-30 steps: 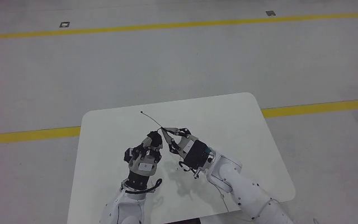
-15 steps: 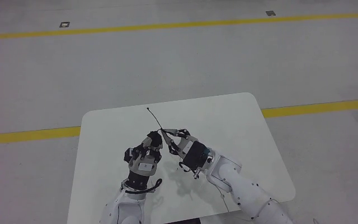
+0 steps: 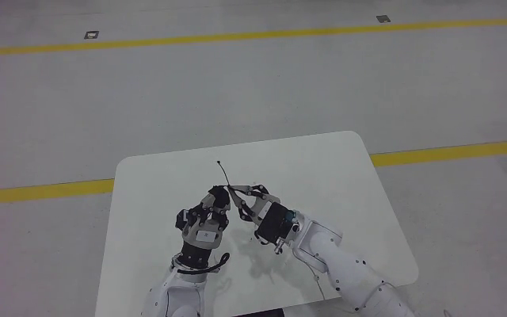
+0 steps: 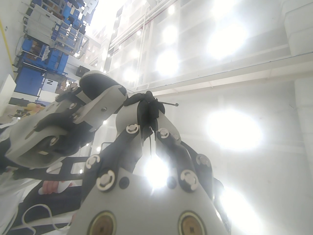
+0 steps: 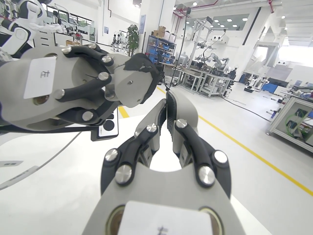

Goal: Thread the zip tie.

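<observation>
top view sets both grippers together over the near-middle of the white table (image 3: pixel 333 158), well inside its rounded edges, with bare tabletop open on the far side and out to the right. we see the left gripper (image 3: pixel 219 193) and the right gripper (image 3: pixel 236 190) tip to tip, just beside each other. the zip tie (image 3: pixel 223 172) is a thin black line running from where they meet and slanting toward the far edge, its tip free. left wrist view adds closer detail: the left gripper's fingers (image 4: pixel 168 124) are pressed together at their black-wrapped tips, a short end (image 4: pixel 168 103) of the tie pokes out sideways past the fingertips, and a strand hangs in the gap behind them. the right gripper's dark pad meets the same spot from the side. right wrist view shows that gripper's fingers (image 5: pixel 185 108) flat against each other, pinching the tie, which rises from their tips as a fine strand (image 5: pixel 171 81). the left arm comes straight in from the near edge, its gripper tilted up toward the ceiling lights. the right arm crosses in from the near right corner.
</observation>
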### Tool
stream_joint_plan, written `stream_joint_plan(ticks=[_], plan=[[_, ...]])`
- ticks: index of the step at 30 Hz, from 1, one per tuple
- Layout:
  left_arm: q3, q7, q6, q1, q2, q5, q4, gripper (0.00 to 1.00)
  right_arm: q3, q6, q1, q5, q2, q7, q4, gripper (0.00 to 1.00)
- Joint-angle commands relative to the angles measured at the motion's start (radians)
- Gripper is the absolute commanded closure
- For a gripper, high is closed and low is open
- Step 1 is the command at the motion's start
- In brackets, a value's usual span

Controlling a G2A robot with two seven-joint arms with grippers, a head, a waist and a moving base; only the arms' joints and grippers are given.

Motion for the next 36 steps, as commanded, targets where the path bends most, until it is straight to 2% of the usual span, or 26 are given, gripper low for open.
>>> stream_joint_plan(ticks=[1,36], plan=[[0.0,0.0,0.0,0.0,0.0,0.0,0.0,1.0,0.001,-0.002,-0.001,-0.002,0.0,-0.001,0.002,1.0],[0.0,0.0,0.0,0.0,0.0,0.0,0.0,1.0,-0.014,-0.025,-0.001,0.007,0.004,0.025,0.062,1.0]])
